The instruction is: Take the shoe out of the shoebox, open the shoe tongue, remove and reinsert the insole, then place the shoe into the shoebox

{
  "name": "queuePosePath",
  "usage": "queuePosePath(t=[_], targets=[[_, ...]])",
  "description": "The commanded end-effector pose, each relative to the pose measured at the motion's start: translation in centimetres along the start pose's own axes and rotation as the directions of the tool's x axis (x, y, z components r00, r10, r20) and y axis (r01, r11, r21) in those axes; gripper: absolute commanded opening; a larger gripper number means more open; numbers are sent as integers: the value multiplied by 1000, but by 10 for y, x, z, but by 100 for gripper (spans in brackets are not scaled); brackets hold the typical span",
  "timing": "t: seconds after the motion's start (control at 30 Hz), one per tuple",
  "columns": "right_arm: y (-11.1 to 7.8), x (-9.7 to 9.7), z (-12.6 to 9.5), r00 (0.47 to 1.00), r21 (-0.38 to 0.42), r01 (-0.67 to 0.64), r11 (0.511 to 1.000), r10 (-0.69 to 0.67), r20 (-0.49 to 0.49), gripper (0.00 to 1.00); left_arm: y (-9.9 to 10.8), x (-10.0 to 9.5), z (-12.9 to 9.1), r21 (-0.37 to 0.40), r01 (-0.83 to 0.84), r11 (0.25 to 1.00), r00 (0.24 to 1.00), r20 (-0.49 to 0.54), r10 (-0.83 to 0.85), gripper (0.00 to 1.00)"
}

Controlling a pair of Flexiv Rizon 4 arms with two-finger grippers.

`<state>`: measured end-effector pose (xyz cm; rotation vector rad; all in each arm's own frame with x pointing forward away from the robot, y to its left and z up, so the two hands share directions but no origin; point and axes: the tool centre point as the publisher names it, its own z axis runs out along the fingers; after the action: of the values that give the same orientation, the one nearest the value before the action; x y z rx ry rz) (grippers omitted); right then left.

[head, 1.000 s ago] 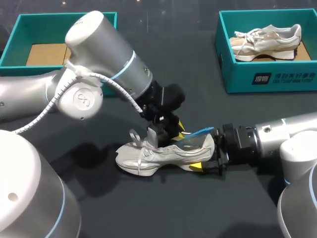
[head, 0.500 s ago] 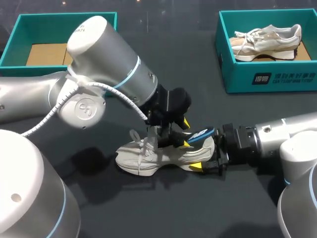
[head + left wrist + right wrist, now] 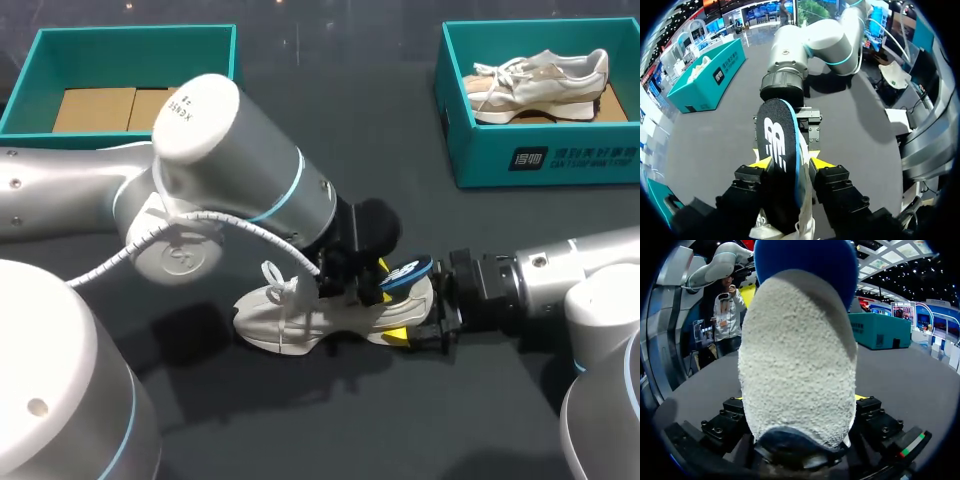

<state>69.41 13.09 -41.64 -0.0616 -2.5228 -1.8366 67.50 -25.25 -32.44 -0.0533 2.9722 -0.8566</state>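
A white shoe (image 3: 300,318) stands upright on the dark table, toe to the left. My right gripper (image 3: 425,312) is shut on its heel, and in the right wrist view the fuzzy heel (image 3: 800,365) fills the space between the fingers. A dark insole (image 3: 405,272) with a blue edge sticks out over the shoe's heel opening. My left gripper (image 3: 355,282) comes down over the shoe's middle. In the left wrist view it (image 3: 790,162) is shut on the insole (image 3: 777,145), one yellow tip on each side.
A teal shoebox (image 3: 540,165) at the back right holds a second, beige shoe (image 3: 540,85). Another teal box (image 3: 30,90) at the back left has cardboard in its bottom. My left arm's big elbow (image 3: 220,180) hangs over the table's middle.
The left arm has swung lower and to the right over the shoe. Its gripper widened, then closed again on the insole, whose heel end has risen above the shoe. The right arm is unmoved.
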Motion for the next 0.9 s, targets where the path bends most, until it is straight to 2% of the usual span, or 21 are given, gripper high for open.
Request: queuePosePath(t=[0.03, 0.07, 0.1, 0.3, 0.63, 0.9], targets=[[1, 1, 1, 1000, 5, 0, 1000, 0, 1, 0, -6, -2, 11, -13, 16, 1000, 999, 33, -15, 20], [1, 1, 1, 1000, 5, 0, 1000, 0, 1, 0, -7, -4, 11, -13, 16, 1000, 999, 32, -16, 6], [1, 1, 1, 1000, 5, 0, 1000, 0, 1, 0, -6, -5, 11, -12, 20, 1000, 999, 33, -20, 0], [1, 1, 1, 1000, 5, 0, 1000, 0, 1, 0, -7, -16, 5, 10, 42, 999, 999, 26, -42, 0], [1, 1, 1, 1000, 5, 0, 1000, 0, 1, 0, -21, -30, -9, 69, 57, 996, 998, 24, -59, 0], [1, 1, 1, 1000, 5, 0, 1000, 0, 1, 0, -33, -35, -3, 72, 66, 995, 997, 46, -69, 0]])
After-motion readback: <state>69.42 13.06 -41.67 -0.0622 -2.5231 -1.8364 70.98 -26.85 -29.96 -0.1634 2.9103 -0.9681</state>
